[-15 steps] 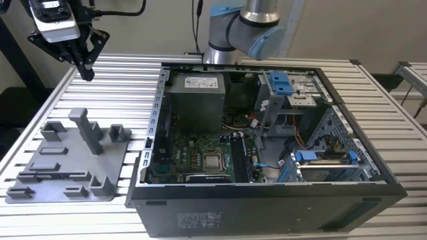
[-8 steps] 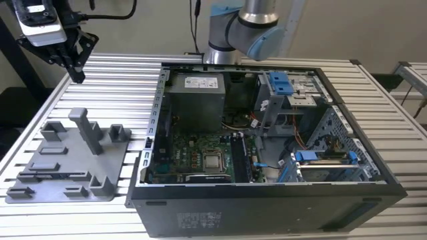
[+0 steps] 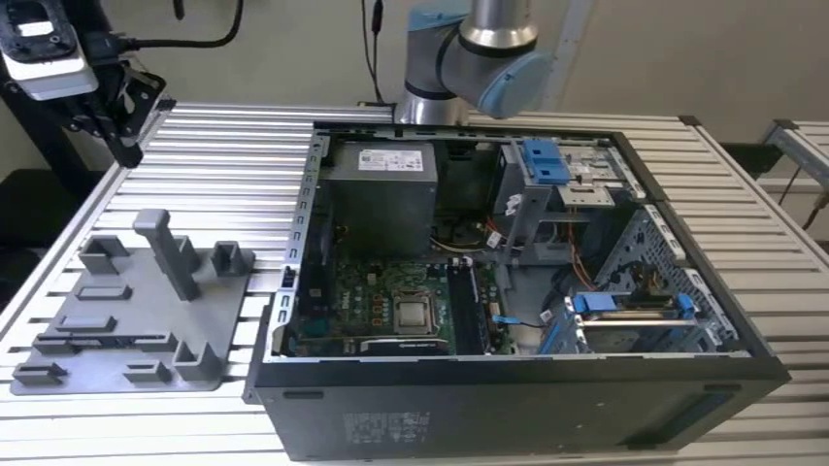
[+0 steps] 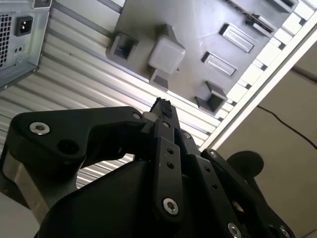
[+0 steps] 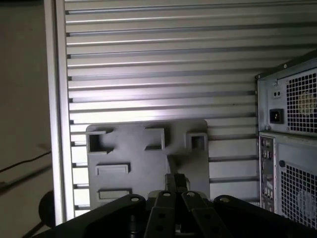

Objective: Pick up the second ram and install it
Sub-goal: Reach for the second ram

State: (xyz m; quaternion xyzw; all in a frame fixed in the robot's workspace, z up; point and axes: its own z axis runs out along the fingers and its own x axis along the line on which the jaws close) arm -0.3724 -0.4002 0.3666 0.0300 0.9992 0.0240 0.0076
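Closest to me is the black front wall of the open computer case (image 3: 518, 408), which lies on its side on the slatted aluminium table (image 3: 233, 146). Beside it, towards the exterior view's left, a grey fixture plate (image 3: 208, 316) lies flat on the slats and apart from the case. A thin dark strip sits edge-up in the long slot near its front edge. That strip looks to be the second ram (image 3: 111, 341), though I cannot make out its colour or chips from here. Further back on the plate a tall post (image 3: 169, 254) stands upright among some low blocks. Inside the case, the green motherboard (image 3: 376, 291) lies flat with the square processor socket (image 3: 414, 313) near its middle. Behind it is the grey power supply (image 3: 379, 194), and bright-blue drive latches (image 3: 547, 160) sit on the cage towards the exterior view's right. Past the case's back edge rises the arm (image 3: 486, 58), grey with pale-blue joint caps. The gripper (image 3: 127, 146) hangs high over the plate near its post, touching nothing. In both wrist views its black fingers (image 4: 166, 148) meet at one tip, drawn together. They point down at the plate and its post.
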